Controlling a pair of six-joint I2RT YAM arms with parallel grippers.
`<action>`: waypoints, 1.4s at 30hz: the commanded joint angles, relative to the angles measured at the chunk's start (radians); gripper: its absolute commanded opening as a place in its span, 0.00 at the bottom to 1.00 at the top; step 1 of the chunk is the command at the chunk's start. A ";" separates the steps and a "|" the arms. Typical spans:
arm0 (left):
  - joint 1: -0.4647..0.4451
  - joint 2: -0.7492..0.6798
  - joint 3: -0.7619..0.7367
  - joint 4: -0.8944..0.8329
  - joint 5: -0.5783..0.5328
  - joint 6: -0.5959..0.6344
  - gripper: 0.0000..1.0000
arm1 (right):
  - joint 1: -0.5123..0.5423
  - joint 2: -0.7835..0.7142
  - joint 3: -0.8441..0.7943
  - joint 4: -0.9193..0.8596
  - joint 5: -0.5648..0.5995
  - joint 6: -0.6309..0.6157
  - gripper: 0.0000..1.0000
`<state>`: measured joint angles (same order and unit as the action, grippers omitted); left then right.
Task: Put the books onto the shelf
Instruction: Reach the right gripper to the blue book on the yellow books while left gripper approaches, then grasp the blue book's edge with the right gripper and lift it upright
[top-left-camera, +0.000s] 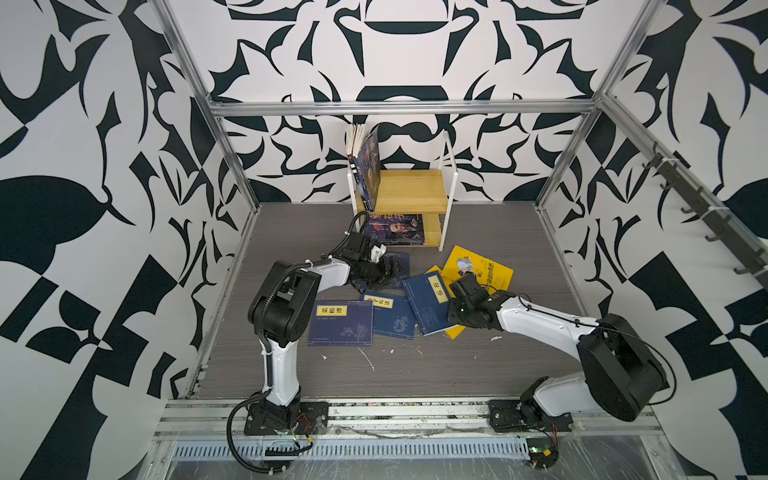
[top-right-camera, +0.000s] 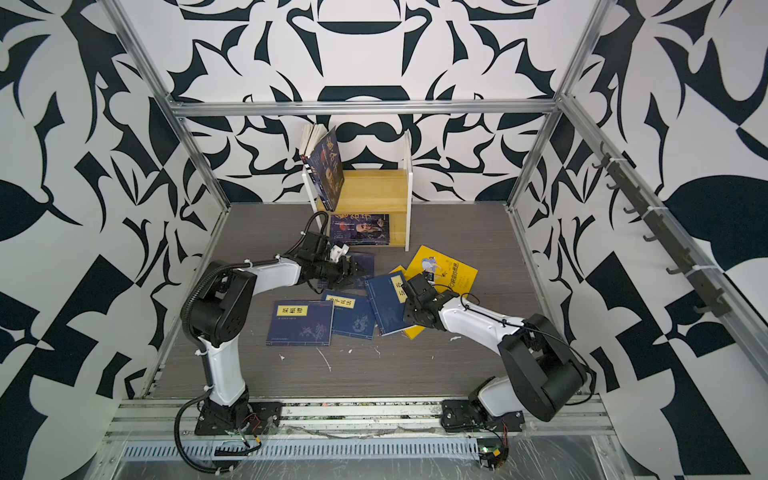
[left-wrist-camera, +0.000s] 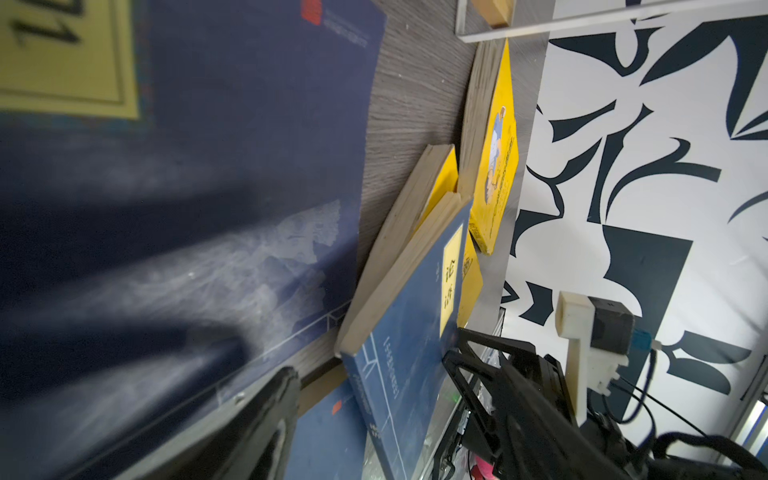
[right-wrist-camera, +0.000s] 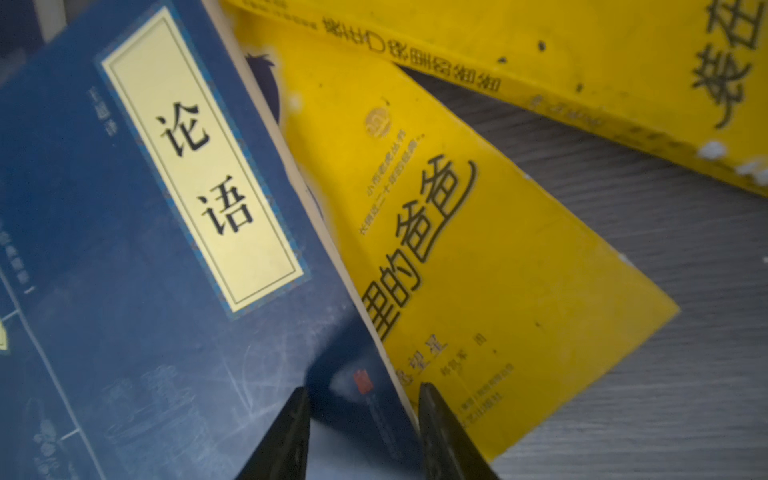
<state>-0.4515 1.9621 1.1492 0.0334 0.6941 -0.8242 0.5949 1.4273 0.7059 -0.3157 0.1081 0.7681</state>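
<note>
The shelf (top-left-camera: 409, 193) stands at the back; dark portrait books (top-left-camera: 368, 166) lean upright on its top tier and another (top-left-camera: 395, 228) lies on the lower one. Several navy books (top-left-camera: 340, 322) and yellow books (top-left-camera: 478, 270) lie overlapped on the table. My left gripper (top-left-camera: 388, 270) hovers low over a navy book (left-wrist-camera: 187, 187), jaws wide apart, open. My right gripper (right-wrist-camera: 365, 432) is open, its fingertips (right-wrist-camera: 291, 432) straddling the corner edge of the navy book (right-wrist-camera: 124, 249) that rests on a yellow book (right-wrist-camera: 478, 270).
Metal frame posts (top-left-camera: 232, 158) and patterned walls close in the grey table (top-left-camera: 478, 361). A rail of hooks (top-left-camera: 706, 216) runs along the right wall. Small white scraps (top-left-camera: 368, 359) lie near the front.
</note>
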 joint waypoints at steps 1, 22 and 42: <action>0.002 0.040 0.011 -0.010 0.010 -0.032 0.76 | 0.000 0.036 0.012 0.006 -0.019 -0.023 0.43; -0.021 0.127 0.089 -0.055 0.044 -0.037 0.42 | 0.020 0.107 0.014 0.076 -0.074 -0.035 0.40; -0.023 -0.051 0.061 -0.121 0.026 0.075 0.00 | -0.006 -0.087 0.014 0.107 -0.189 -0.089 0.73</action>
<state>-0.4717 2.0048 1.2240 -0.0502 0.7223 -0.8013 0.6048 1.4235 0.7223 -0.2070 -0.0185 0.7010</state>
